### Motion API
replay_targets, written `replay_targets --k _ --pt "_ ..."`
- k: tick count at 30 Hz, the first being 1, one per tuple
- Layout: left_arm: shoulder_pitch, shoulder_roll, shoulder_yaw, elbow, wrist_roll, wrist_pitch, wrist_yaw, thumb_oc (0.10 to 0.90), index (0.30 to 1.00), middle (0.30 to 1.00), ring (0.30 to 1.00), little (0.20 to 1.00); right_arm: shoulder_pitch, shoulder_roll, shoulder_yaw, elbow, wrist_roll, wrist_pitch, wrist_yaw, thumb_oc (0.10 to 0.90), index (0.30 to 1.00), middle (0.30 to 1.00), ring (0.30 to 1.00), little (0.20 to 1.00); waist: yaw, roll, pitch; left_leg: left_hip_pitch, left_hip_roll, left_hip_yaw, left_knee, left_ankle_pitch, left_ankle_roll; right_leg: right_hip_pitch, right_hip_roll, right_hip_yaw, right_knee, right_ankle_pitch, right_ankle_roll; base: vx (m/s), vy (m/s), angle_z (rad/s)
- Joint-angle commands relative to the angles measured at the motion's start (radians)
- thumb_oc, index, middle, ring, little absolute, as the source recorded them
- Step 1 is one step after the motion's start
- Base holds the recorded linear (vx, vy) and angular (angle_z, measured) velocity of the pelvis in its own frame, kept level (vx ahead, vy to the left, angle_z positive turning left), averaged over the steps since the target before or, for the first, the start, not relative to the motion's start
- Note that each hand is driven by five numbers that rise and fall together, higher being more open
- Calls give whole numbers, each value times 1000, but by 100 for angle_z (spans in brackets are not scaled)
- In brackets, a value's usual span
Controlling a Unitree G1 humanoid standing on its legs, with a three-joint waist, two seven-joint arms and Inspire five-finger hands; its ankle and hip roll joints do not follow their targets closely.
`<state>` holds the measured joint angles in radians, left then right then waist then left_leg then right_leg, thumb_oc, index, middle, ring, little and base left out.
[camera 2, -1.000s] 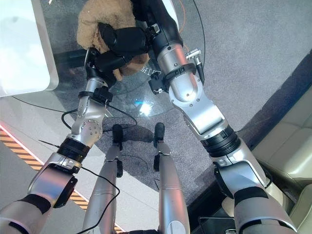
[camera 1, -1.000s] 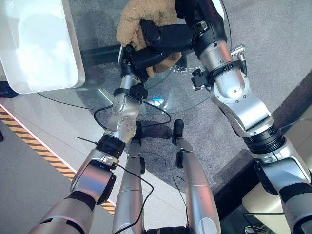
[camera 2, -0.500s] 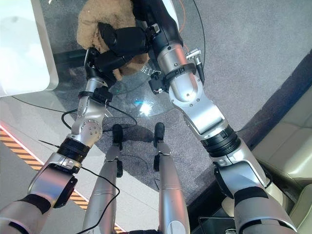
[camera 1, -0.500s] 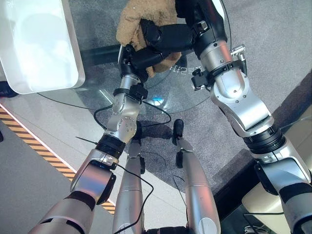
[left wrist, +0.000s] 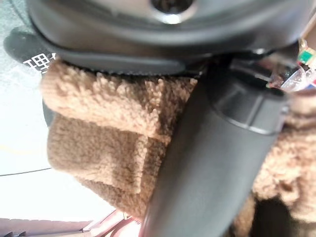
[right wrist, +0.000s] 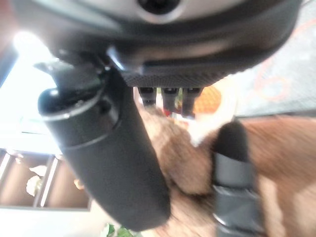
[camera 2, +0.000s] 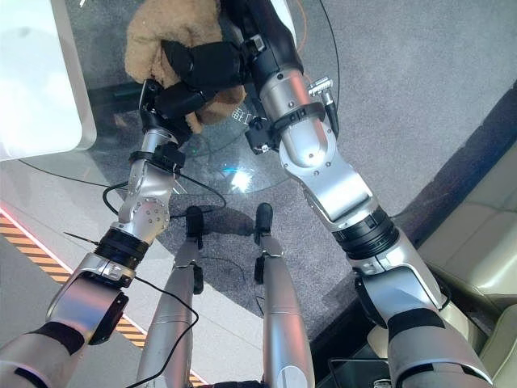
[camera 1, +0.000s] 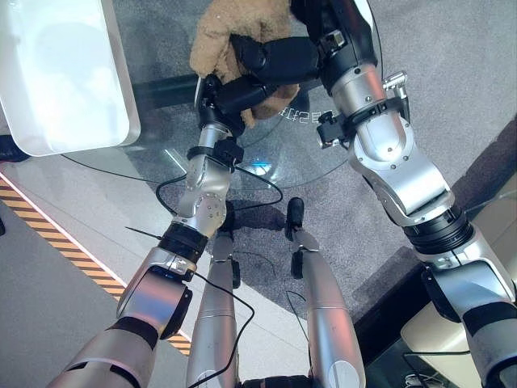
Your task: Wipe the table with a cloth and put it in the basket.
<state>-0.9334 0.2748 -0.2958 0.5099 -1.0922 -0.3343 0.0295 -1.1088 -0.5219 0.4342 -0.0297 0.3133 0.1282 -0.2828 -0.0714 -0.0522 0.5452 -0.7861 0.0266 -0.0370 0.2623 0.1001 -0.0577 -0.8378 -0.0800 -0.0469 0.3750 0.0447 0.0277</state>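
left eye view: fluffy light-brown fleece cloth [camera 1: 234, 32] bunched in both hands above the round glass table [camera 1: 323, 153]; dark left hand [camera 1: 234, 95] and dark right hand [camera 1: 271, 58] both pressed into the cloth's near edge.
right eye view: white rectangular plastic basket [camera 2: 40, 81] sits left of the cloth, apart from it.
left wrist view: thumb [left wrist: 207, 163] curled across the cloth, clamping a fold.
right wrist view: thumb [right wrist: 111, 163] and fingers [right wrist: 232, 173] closed around the cloth (pile bulging between them).
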Motion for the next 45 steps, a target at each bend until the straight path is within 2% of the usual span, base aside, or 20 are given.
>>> replay_targets --k 1,21,35,45 --pt "-81 -6 51 -122 -32 -103 -82 100 300 300 300 200 -161 -14 -125 -227 -30 -155 -32 800 900 900 900 900 12 -28 -25 50 15 16 26 -68 4 97 30 65 -43 -51 42 0 0 0" --pt "-85 5 66 -116 -27 -107 -71 100 300 300 300 200 -159 -28 -132 -214 -5 -142 -38 800 900 900 900 900 12 -40 -25 47 19 14 32 -73 4 95 35 61 -39 -51 42 0 0 0" --pt "-104 39 90 -110 -7 -131 -41 100 300 300 300 200 -104 -36 -166 -190 8 -163 -66 800 900 900 900 900 2 -25 -25 35 18 19 30 -62 2 82 31 69 -40 -42 43 0 1 0" --pt "-104 64 123 -99 5 -162 -26 100 300 300 300 200 -42 -46 -215 -158 5 -194 -129 800 900 900 900 900 -8 -12 -25 32 19 22 26 -61 0 77 30 72 -41 -46 43 0 0 0"
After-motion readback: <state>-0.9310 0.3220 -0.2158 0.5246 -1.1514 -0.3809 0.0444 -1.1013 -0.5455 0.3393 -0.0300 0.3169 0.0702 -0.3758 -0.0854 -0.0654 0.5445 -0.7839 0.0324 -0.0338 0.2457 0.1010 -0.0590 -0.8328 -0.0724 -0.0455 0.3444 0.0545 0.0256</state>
